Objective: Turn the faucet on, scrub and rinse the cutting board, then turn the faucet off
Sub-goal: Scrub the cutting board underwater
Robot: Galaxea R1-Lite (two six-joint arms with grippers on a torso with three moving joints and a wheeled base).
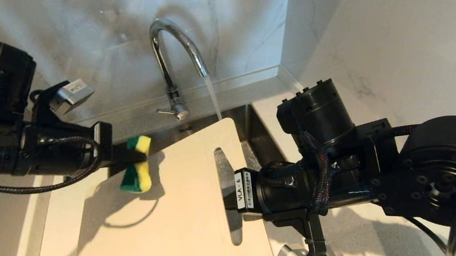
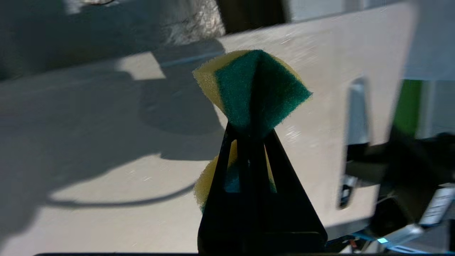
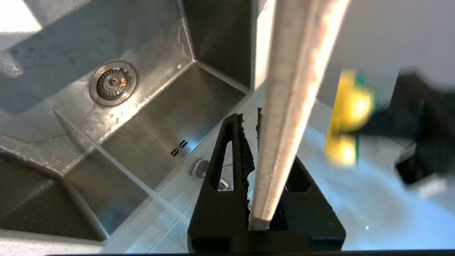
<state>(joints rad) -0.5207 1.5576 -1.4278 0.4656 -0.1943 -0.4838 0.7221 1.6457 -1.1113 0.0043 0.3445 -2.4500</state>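
Over the cutting board [image 1: 169,219], left gripper [image 1: 140,156] (tilted) pinches sponge [image 1: 138,165].

The faucet [image 1: 170,66] stands at upper centre of the head view, behind the sink [image 1: 249,130]; its water stream [image 1: 213,97] falls just past the far corner of the cutting board [image 1: 169,210]; the board fills lower centre, over the sink, its handle slot [image 1: 224,166] toward the right; the sponge [image 1: 138,165] sits left of centre, over the board's left part, in the left gripper [image 1: 131,155]; the right gripper [image 1: 235,195] meets the board's right edge at the slot; countertop [image 1: 391,229] lies lower right; the drain [image 3: 113,82] sits in the sink floor, upper left of the right wrist view.
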